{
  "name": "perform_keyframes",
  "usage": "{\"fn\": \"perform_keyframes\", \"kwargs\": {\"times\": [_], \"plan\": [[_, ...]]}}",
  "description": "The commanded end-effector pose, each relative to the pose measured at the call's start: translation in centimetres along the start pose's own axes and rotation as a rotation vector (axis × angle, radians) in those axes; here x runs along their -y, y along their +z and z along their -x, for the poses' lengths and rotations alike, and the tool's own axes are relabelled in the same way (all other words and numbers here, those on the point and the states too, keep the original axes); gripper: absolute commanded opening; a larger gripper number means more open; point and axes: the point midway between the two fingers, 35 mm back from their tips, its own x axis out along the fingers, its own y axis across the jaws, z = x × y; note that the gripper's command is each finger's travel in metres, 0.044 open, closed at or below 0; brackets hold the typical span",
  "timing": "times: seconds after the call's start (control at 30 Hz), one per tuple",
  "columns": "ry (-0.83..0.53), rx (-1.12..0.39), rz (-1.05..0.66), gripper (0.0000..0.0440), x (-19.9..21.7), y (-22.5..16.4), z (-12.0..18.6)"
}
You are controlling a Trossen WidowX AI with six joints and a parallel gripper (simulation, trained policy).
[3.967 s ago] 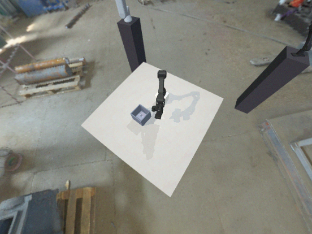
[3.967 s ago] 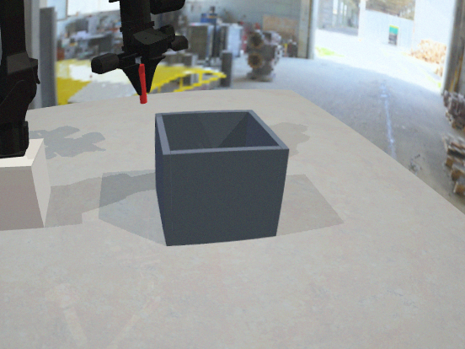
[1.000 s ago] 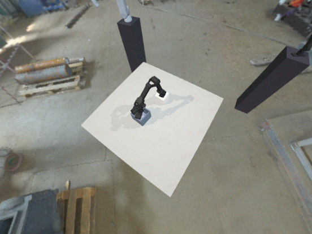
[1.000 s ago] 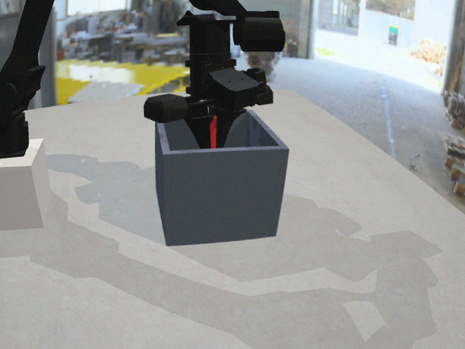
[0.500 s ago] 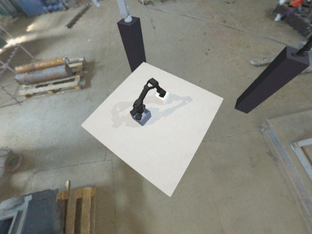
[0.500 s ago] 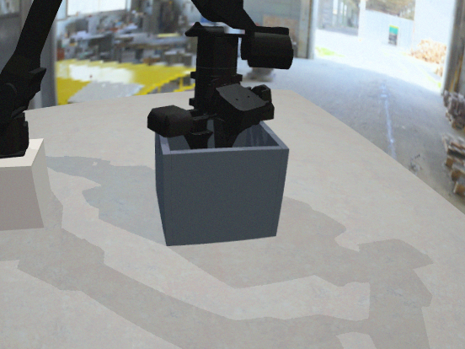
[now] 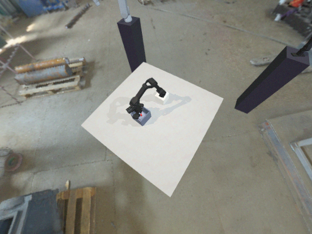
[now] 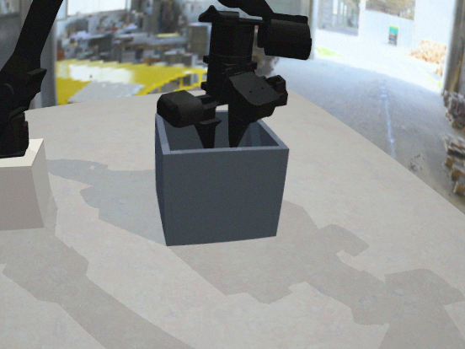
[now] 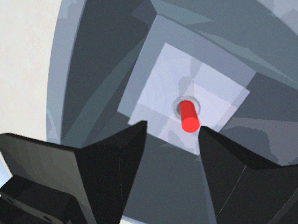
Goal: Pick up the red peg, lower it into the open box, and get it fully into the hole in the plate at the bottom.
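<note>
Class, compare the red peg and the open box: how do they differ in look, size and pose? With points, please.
The red peg [image 7: 141, 115] [image 9: 189, 117] is bright red; the box [image 7: 143, 122] [image 8: 223, 194] is blue-grey.
The peg is slim and round, the box wide and square-cornered.
The peg is far smaller, standing at the hole inside the box, which sits on the table.
</note>
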Motion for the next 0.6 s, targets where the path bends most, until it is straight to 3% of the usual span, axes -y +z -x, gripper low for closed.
{"fn": "perform_keyframes", "kwargs": {"times": [0.0, 0.57], "plan": [[0.026, -0.018, -0.002, 0.0187, -0.4, 0.4, 0.8], [0.178, -0.045, -0.003, 0.0220, -2.6, 2.6, 5.4]]}}
